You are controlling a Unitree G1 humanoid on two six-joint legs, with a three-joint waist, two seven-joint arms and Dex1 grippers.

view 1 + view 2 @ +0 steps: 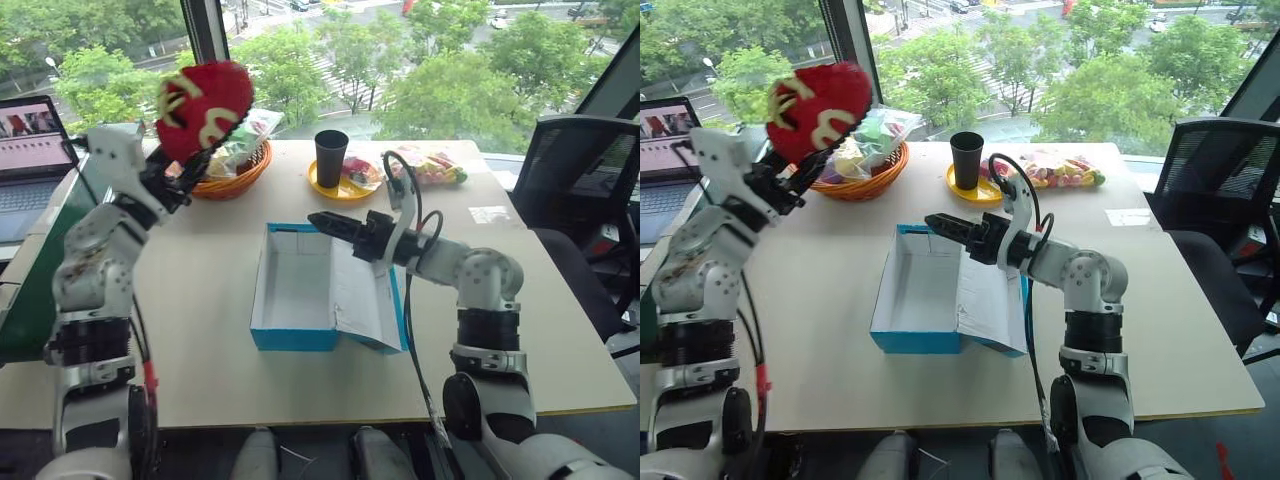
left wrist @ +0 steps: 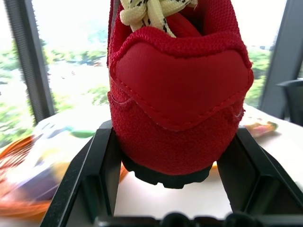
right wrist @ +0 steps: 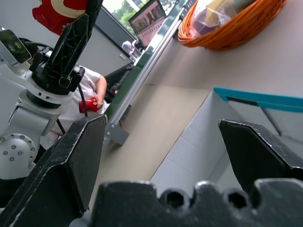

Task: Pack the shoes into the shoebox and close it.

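Head-camera figure, packing stage. Your left gripper (image 1: pixel 190 172) is clamped on one red shoe (image 1: pixel 205 105) at its heel, the black fingers (image 2: pixel 102 175) pressing both flanks; the shoe is raised clear of the table (image 1: pixel 200 300), toe tilted up. The shoebox (image 1: pixel 295 290) lies open at table centre, white interior bare, so no shoe is packed yet. From the held shoe the box opening lies at about five o'clock and lower. The box's long axis runs from twelve to six o'clock; its lid flap (image 1: pixel 368 300) is folded out along the three o'clock side.

Your right gripper (image 1: pixel 325 222) has its jaws spread wide and holds nothing; it hovers over the box's far right corner, near the lid hinge. The left arm hands the shoe over; the right arm is the one to deliver.

Room: the nine o'clock side of the box is open table, a free approach. The orange basket (image 1: pixel 235 170) sits just behind the shoe; the right gripper crowds the box's one o'clock corner.
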